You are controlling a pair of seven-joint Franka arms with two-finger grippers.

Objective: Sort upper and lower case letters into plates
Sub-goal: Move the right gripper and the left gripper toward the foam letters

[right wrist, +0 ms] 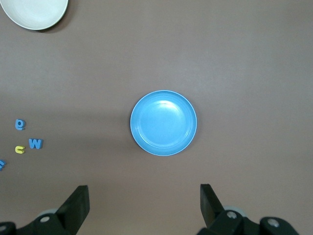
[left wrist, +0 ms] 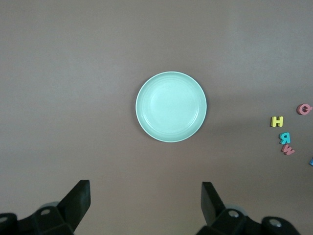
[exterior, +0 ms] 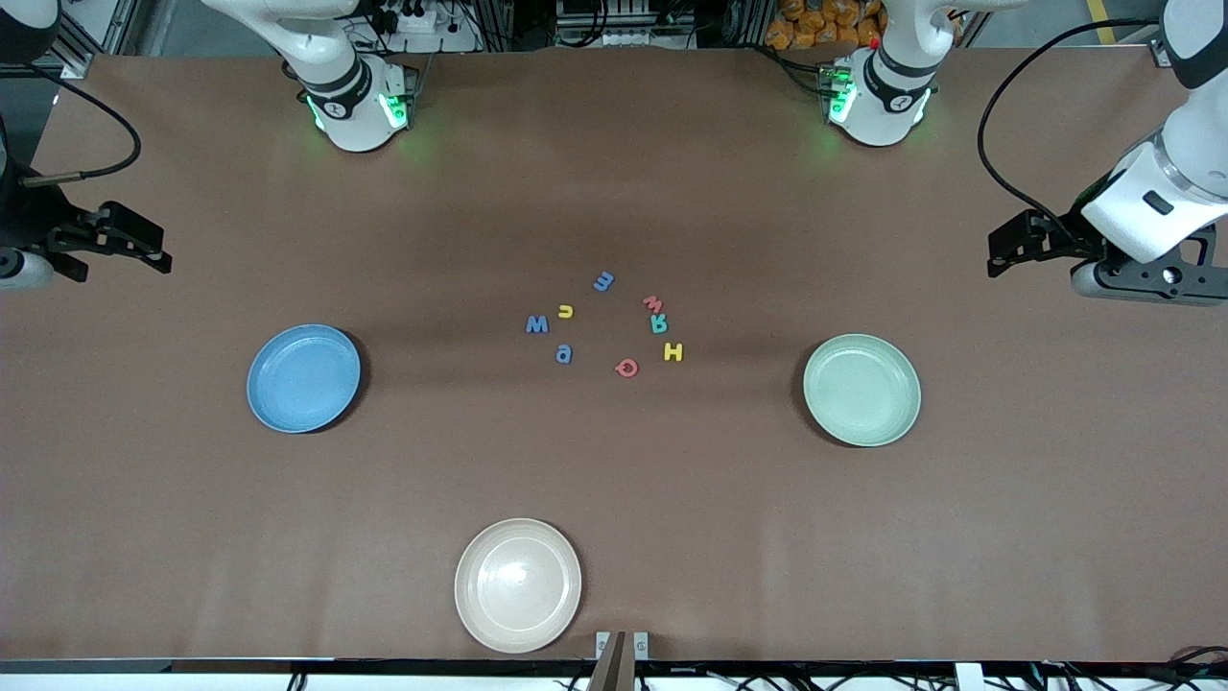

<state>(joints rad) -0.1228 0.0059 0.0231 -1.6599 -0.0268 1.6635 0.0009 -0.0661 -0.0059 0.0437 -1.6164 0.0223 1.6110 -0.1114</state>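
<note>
Nothing has been sorted yet: all eight foam letters sit in a loose cluster at the middle of the table point(exterior: 614, 173), and both sorting plates are bare. The blue plate point(exterior: 303, 377) lies toward the right arm's end, the pale green plate point(exterior: 861, 389) toward the left arm's end, and the letters lie between them, a little farther from the front camera than either plate. A cream-white plate point(exterior: 518, 584) sits alone close to the front camera, well apart from everything. In the cluster I can pick out a blue m point(exterior: 603, 280) farthest from the front camera, a yellow n point(exterior: 565, 310) and a blue W point(exterior: 537, 324) on the blue plate's side, a blue a point(exterior: 564, 354) and a red Q point(exterior: 626, 367) nearest the front camera, and a red w point(exterior: 653, 305), a teal R point(exterior: 659, 322) and a yellow H point(exterior: 673, 352) on the green plate's side. The left gripper point(exterior: 1003, 257) hangs out at its own end of the table, jaws spread wide and holding nothing; the right gripper point(exterior: 153, 251) waits the same way at its end, jaws wide and bare. Each wrist camera looks straight down on its own plate, with the letters off to the inner edge. So either arm must reach inward past its plate to get a letter; I'd say the H, R and red w fall to the left arm, the W, n and a to the right
</note>
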